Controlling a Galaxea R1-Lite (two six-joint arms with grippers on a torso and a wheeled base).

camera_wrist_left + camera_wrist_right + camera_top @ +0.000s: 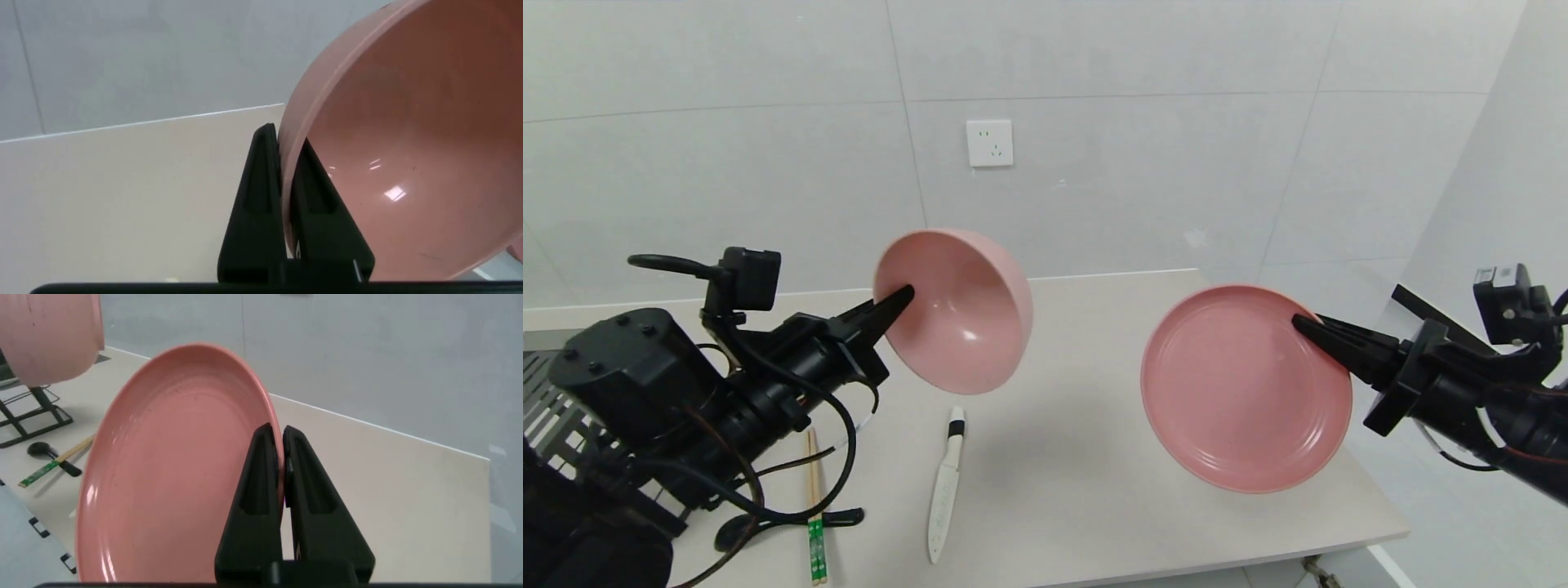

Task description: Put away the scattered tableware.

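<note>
Tableware is split between the air and the tabletop (1094, 490). The left pincer (905, 292) is clamped on the rim of a round pink plastic bowl (960, 314), one finger inside and one outside. It holds the bowl clear of the surface, above the middle-left of the tabletop. The bowl is tipped on its side with its rim steeply tilted, so its mouth faces back toward the robot and its rounded bottom points toward the tiled wall. The right pincer (1297, 321) is closed on the upper rim of a flat round pink plate (1241, 392). The plate hangs on edge above the right side of the tabletop, near its right border, with its ringed face turned toward the robot. Bowl and plate are well apart. Below the bowl lies a slim white knife with a black band (946, 486), its long axis running from the near edge away toward the wall. Left of it, a pair of wooden chopsticks with green ends (814, 523) lies roughly parallel to it. A black spoon (841, 516) lies crosswise under them. A black wire rack (539, 384) stands at the far left, and a white wall socket (989, 143) sits on the tiles behind.
</note>
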